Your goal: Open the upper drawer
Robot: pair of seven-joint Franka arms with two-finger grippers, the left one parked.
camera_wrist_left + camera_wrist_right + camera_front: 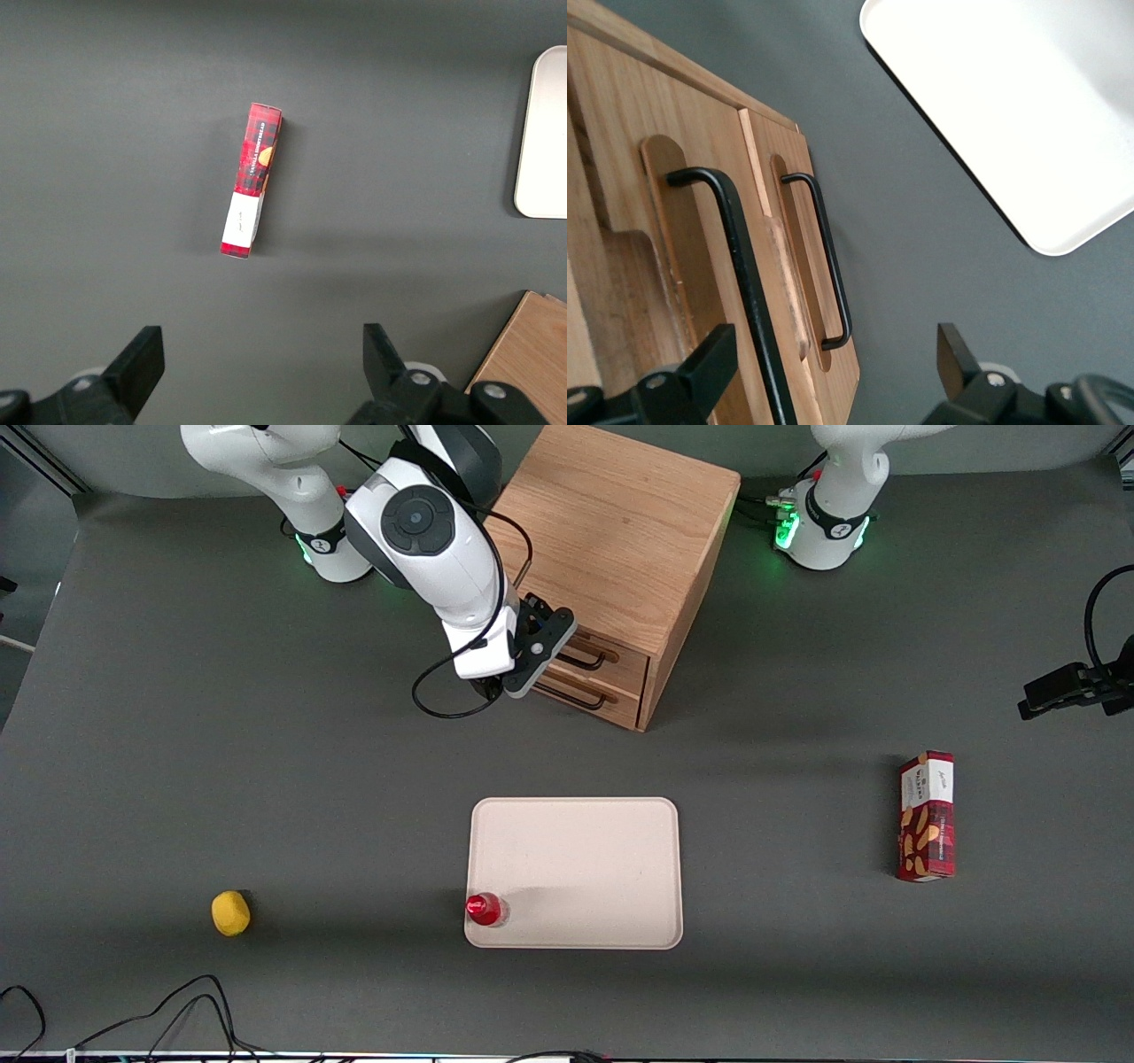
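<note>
The gripper [532, 657] hangs before the upper drawer [592, 657], jaws spread wide, grasping nothing.

The front view looked steeply down on the whole desk [266, 779] from above its near edge. The right wrist view sat close to the cabinet [620, 133], facing its drawer fronts. The left wrist view faced straight down. All three shared the tray [576, 872], the wrist views at their edges.
</note>
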